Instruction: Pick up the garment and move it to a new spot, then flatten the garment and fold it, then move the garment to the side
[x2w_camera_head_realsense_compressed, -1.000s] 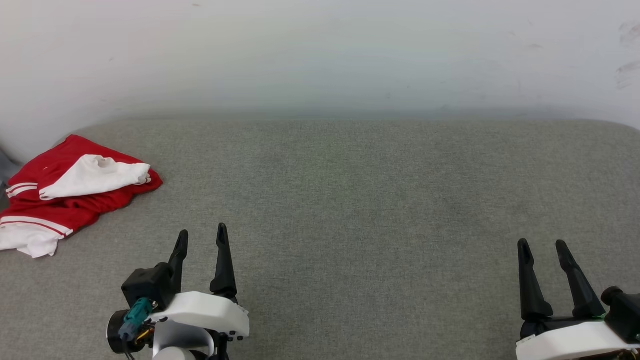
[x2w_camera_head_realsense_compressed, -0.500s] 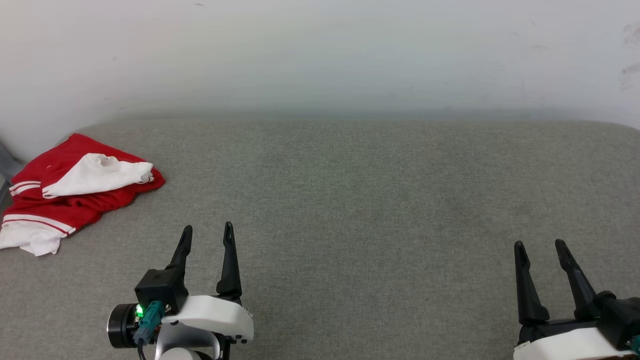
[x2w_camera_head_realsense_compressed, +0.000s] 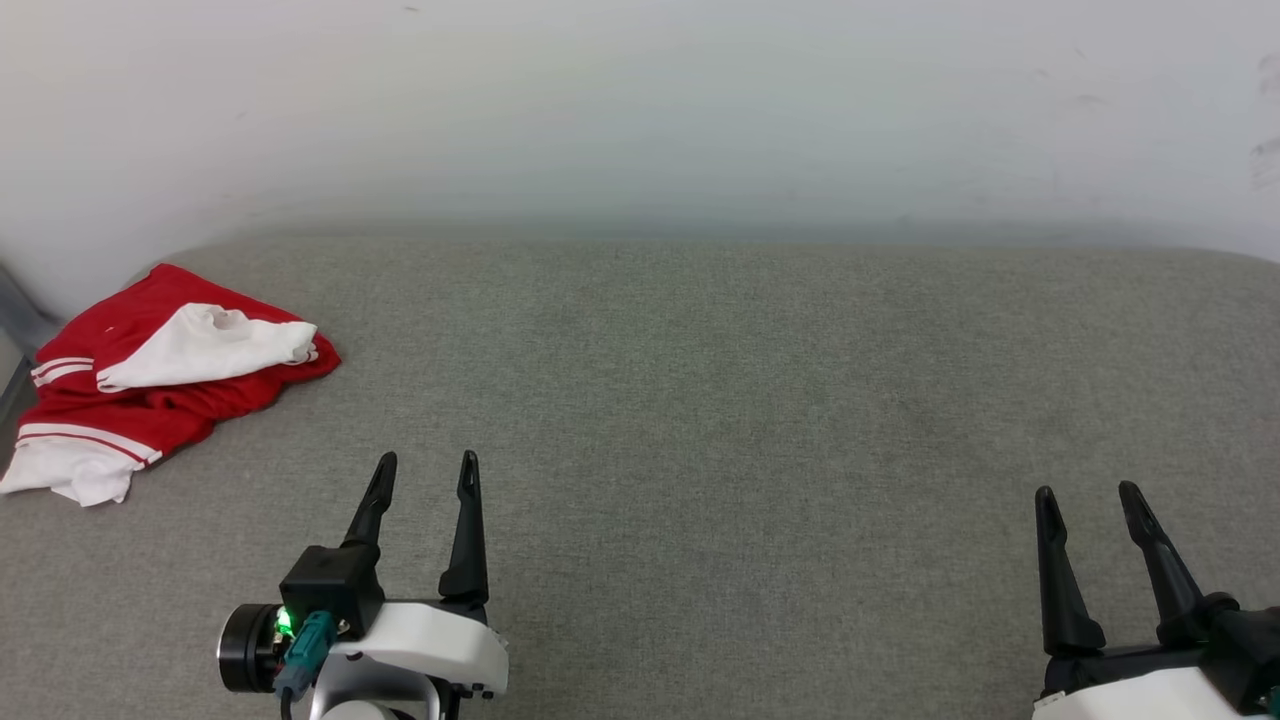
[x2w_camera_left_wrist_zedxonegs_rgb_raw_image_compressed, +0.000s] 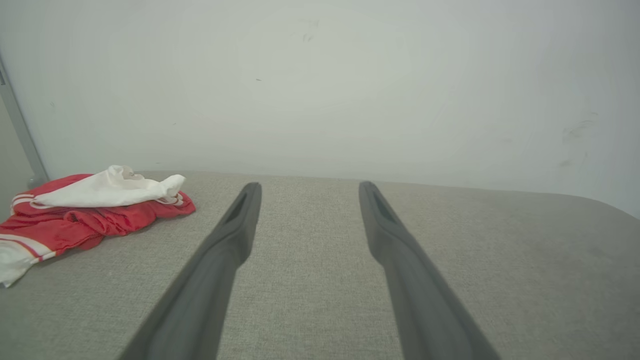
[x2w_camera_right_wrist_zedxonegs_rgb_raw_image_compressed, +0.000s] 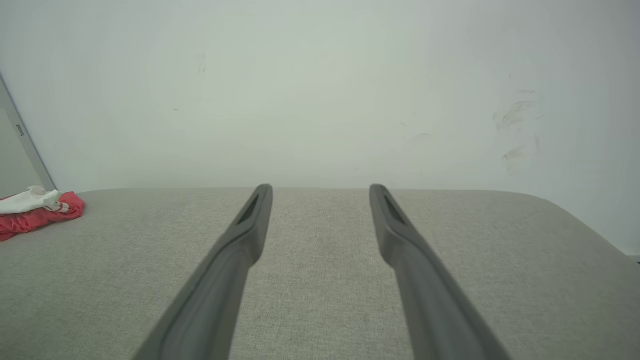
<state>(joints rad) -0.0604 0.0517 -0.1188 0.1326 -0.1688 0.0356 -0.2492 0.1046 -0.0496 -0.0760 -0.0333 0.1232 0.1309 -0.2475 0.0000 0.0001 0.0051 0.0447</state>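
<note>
The garment (x2w_camera_head_realsense_compressed: 150, 390) is a crumpled red T-shirt with white sleeves and striped trim, lying at the far left of the grey surface (x2w_camera_head_realsense_compressed: 720, 400). It also appears at the left of the left wrist view, garment (x2w_camera_left_wrist_zedxonegs_rgb_raw_image_compressed: 85, 215), and small at the left edge of the right wrist view, garment (x2w_camera_right_wrist_zedxonegs_rgb_raw_image_compressed: 35, 212). My left gripper (x2w_camera_head_realsense_compressed: 425, 465) stands open near the front, to the right of the garment and apart from it, nothing between its fingers. My right gripper (x2w_camera_head_realsense_compressed: 1088, 492) stands open at the lower right, far from the garment.
A pale wall (x2w_camera_head_realsense_compressed: 640, 110) rises directly behind the grey padded surface. A grey upright strip (x2w_camera_left_wrist_zedxonegs_rgb_raw_image_compressed: 22, 135) stands at the far left beside the garment. The surface's rounded right corner (x2w_camera_right_wrist_zedxonegs_rgb_raw_image_compressed: 575, 215) falls away at the right.
The whole head view has shifted slightly, so the camera moved. My left gripper has stayed almost in place. The garment lies as before.
</note>
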